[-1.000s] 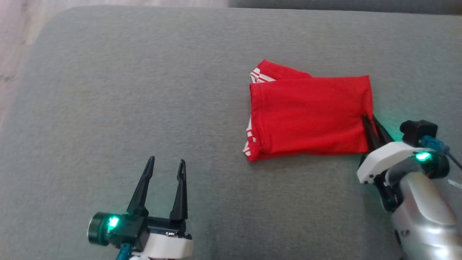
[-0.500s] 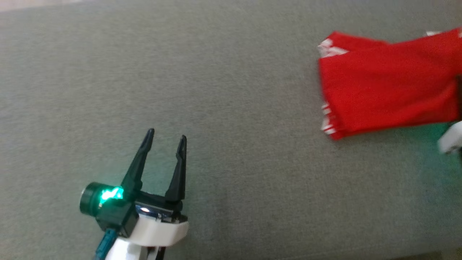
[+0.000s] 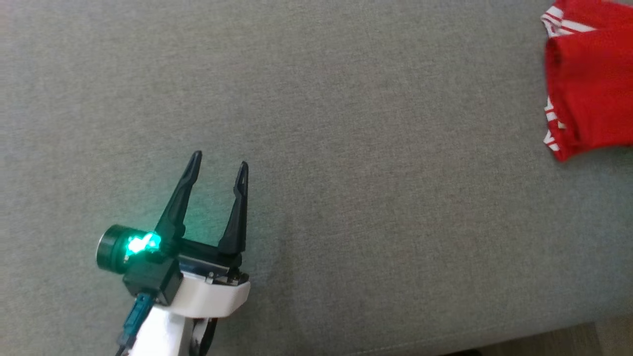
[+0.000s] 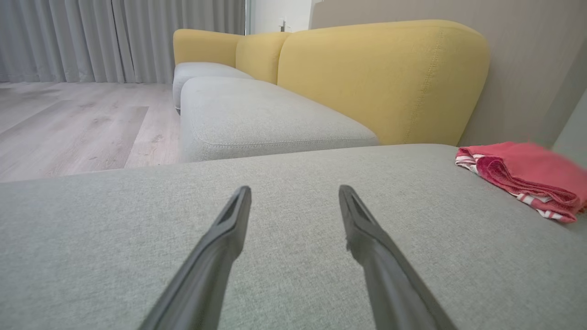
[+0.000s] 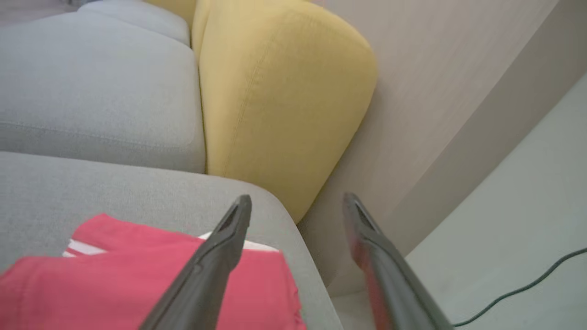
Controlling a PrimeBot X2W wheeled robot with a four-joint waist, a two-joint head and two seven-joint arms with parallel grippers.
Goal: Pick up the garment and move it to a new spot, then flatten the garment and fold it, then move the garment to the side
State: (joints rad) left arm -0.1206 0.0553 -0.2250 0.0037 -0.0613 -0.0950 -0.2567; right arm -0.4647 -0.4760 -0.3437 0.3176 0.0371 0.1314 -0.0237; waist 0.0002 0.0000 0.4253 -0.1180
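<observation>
The garment (image 3: pixel 591 84) is a folded red piece with white stripes, lying flat on the grey cushion (image 3: pixel 346 148) at the head view's right edge. The left wrist view shows the garment (image 4: pixel 523 176) at its right, the right wrist view the garment (image 5: pixel 137 279) at its lower left. My left gripper (image 3: pixel 220 160) hovers open over bare cushion at the lower left, far from the garment, nothing between its fingers. My right gripper (image 5: pixel 297 198) stands open above the garment's far corner near the cushion edge, holding nothing.
A yellow sofa back (image 4: pixel 380 78) and further grey seat cushions (image 4: pixel 257 114) lie beyond. A pale wall (image 5: pixel 435 91) runs beside the cushion's edge, with a dark cable (image 5: pixel 523 288) on the floor below. Wood floor (image 4: pixel 69 123) spreads at the left.
My right gripper has moved the garment to the right, so it now sits at the head view's right edge. My right gripper, shut on the garment's edge a second ago, has let go and opened.
</observation>
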